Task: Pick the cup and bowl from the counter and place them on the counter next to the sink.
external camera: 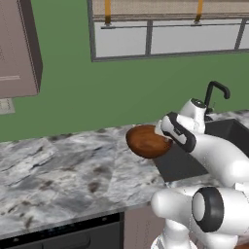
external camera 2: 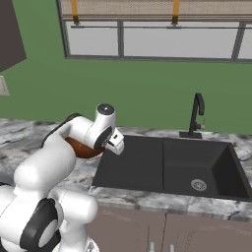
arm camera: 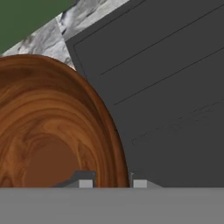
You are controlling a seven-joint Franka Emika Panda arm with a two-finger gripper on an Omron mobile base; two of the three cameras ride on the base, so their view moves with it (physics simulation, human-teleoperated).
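Both base views look down from behind onto table (external camera: 73,170) and sink (external camera 2: 167,167); hand view hangs close over the bowl (arm camera: 52,127).

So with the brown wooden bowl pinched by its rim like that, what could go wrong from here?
1. The glossy reddish-brown wooden bowl hangs tilted from the gripper, pinched at one rim edge; it could slip.
2. It hovers near the edge of the dark grey recessed sink; released early, it may drop in, missing the marbled stone counter.

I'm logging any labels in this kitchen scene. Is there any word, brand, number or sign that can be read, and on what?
None can be read: the bowl, counter, sink, faucet and cabinet carry no legible text.
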